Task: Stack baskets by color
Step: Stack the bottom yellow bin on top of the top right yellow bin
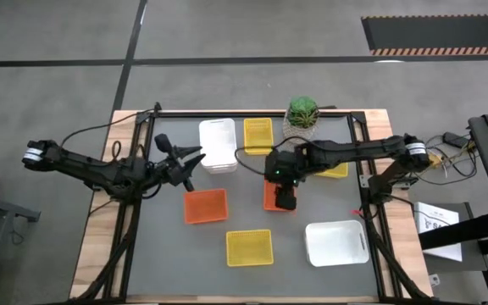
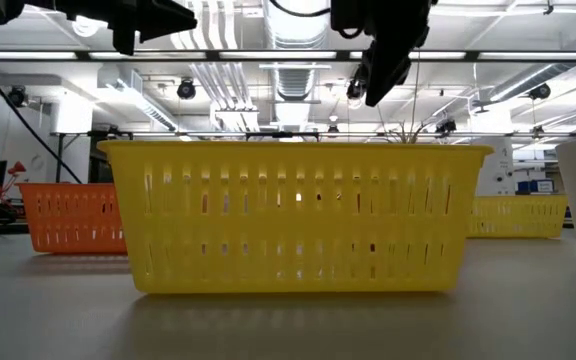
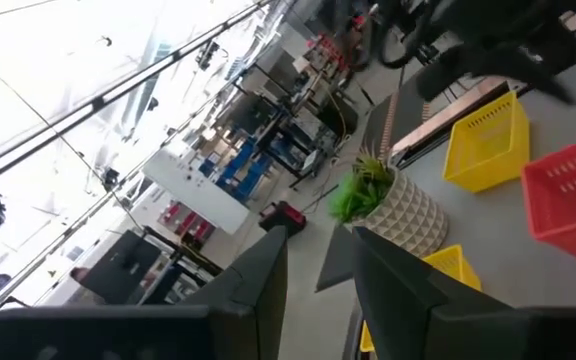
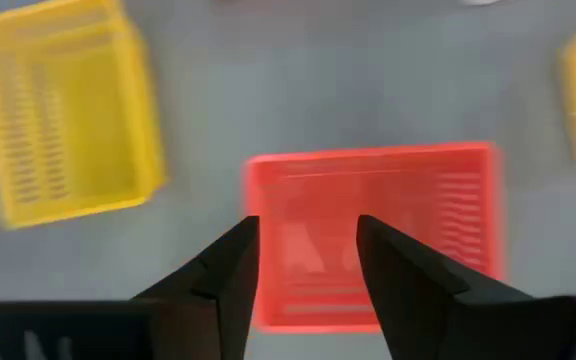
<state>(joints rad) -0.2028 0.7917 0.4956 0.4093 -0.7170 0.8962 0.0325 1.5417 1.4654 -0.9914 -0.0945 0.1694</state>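
Several baskets stand bottom down on the grey mat. An orange basket (image 1: 269, 196) (image 4: 373, 235) lies right under my right gripper (image 1: 285, 201) (image 4: 308, 240), which points down, open, above it without touching. A second orange basket (image 1: 205, 205) lies toward the left, and a yellow one (image 1: 250, 246) (image 2: 293, 215) and a white one (image 1: 337, 242) lie near the front. At the back stand a white basket (image 1: 217, 144) and a yellow one (image 1: 258, 135). Another yellow basket (image 1: 335, 170) shows partly under the right arm. My left gripper (image 1: 198, 157) (image 3: 318, 250) hovers level and open beside the back white basket.
A green plant in a woven white pot (image 1: 302, 113) (image 3: 388, 205) stands at the table's far edge. Wooden borders (image 1: 100, 246) frame the mat. Bare mat lies between the front yellow basket and the left orange one, and at the front left.
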